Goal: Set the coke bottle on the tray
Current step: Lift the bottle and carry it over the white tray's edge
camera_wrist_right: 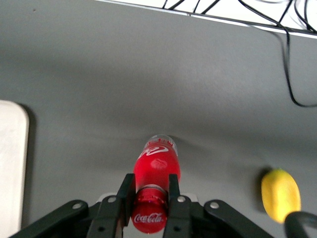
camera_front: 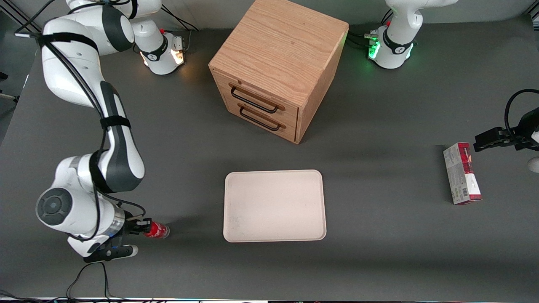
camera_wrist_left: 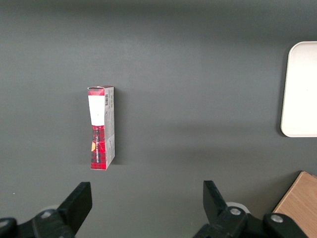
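The coke bottle has a red cap, red label and clear base. It is upright at the working arm's end of the table, level with the tray's near edge. My right gripper is shut on its neck and cap; in the right wrist view the fingers press both sides of the bottle at the cap. The gripper is well above the table. The cream-white tray lies flat mid-table, in front of the cabinet and nearer the camera, with nothing on it. Its edge shows in the right wrist view.
A wooden two-drawer cabinet stands farther from the camera than the tray. A red-and-white carton lies toward the parked arm's end. A yellow lemon-like object lies beside the bottle. Cables trail along the table's edge.
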